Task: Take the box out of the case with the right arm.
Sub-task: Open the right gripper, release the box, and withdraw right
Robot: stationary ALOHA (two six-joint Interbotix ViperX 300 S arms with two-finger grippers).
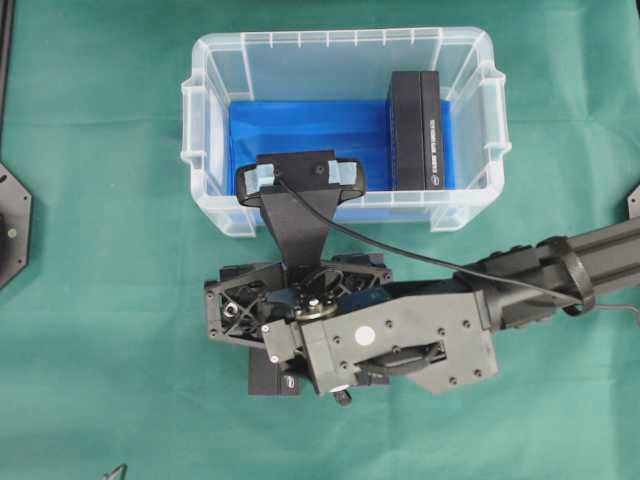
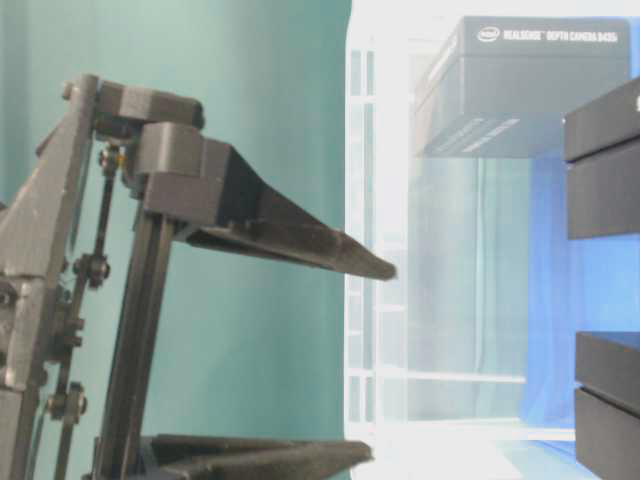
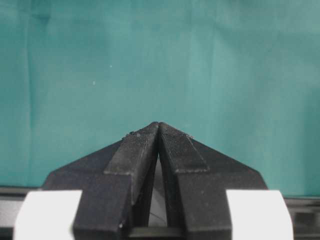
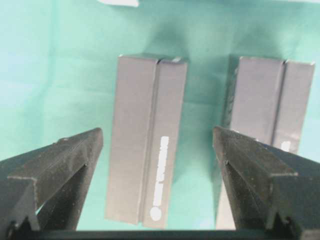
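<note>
Right tool (image 4: pixel 157 150): fingers spread wide, holding nothing, above two boxes (image 4: pixel 146 140) standing on the green surface (image 1: pixel 100 330).
Left tool (image 3: pixel 159 131): fingers pressed together over bare cloth.
Case (image 1: pixel 215 205): clear, blue-lined, just beyond the right arm (image 1: pixel 400 335).
Box (image 1: pixel 417 130): black, inside the case, at its right end.

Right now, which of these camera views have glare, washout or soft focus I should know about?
Table-level view: the clear plastic bin's wall is washed out to white near its top and base, and the near black right tool looks soft. Right wrist view: the two dark grey rectangular boxes on the green cloth are slightly blurred, their print unreadable. Overhead view: even light, sharp. Left wrist view: sharp, no glare.
</note>
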